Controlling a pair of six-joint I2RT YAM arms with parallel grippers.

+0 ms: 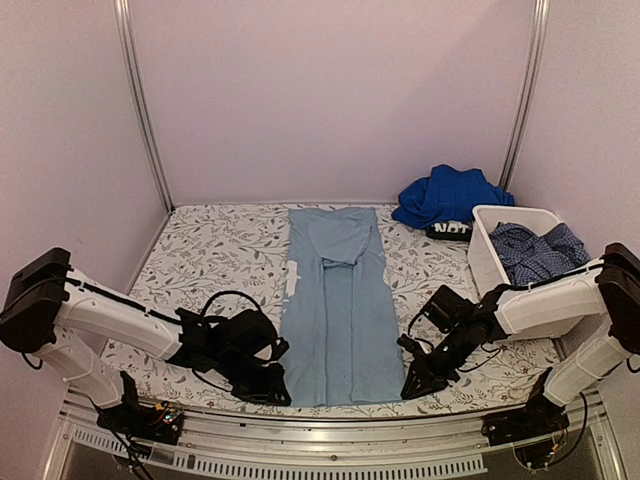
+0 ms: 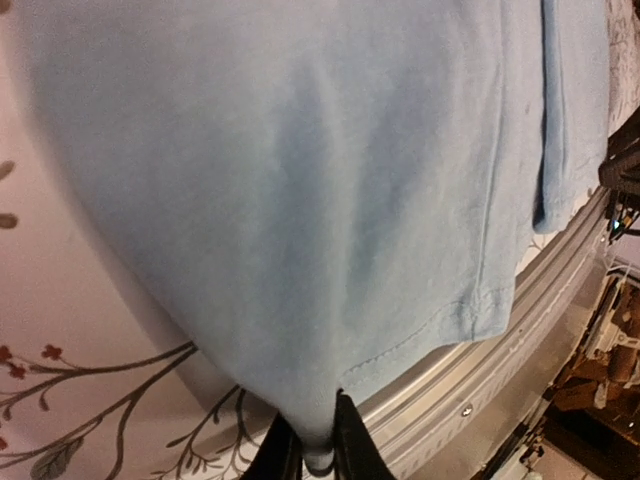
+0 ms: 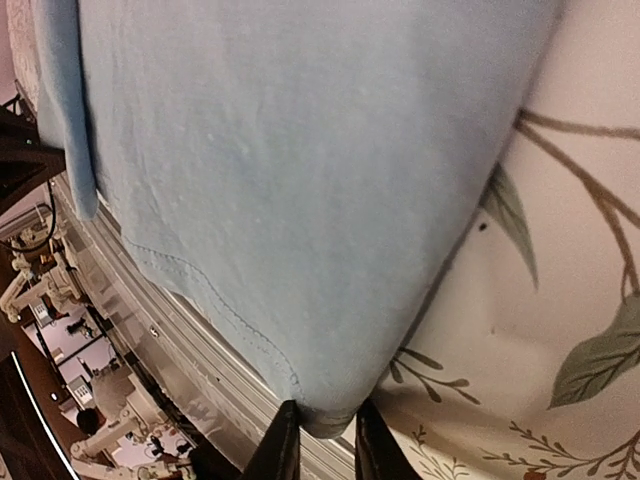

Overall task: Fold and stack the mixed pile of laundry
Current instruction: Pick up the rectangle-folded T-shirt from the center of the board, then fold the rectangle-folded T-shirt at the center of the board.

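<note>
**A:** Pale blue garment (image 1: 335, 300), a thin knit by the look of it. It lies flat down the middle of the table cover (image 1: 220, 260) with its sides folded in, a long strip running from the near edge toward the far end.

**B:** Grippers?

**A:** Left gripper (image 2: 318, 455) is pinched tight on the near left hem corner. Right gripper (image 3: 325, 420) is the same on the near right corner. Both wrist views show cloth nipped between the fingers.

**B:** How will it handle?

**A:** Light, limp, no stiffness, I'd judge. It should sag between the two holds and drag on the cover if carried low. The stitched hem is the firmest part, so the corners are the sensible place to hold. Every layer needs to sit in the pinch, or the side folds may fall open.

**B:** Rest of the pile?

**A:** Royal blue garment (image 1: 450, 195) is heaped at the far right, behind the white tub (image 1: 485, 255). Dark check garment (image 1: 535, 250) is bundled inside the tub. Neither is folded yet.
</note>
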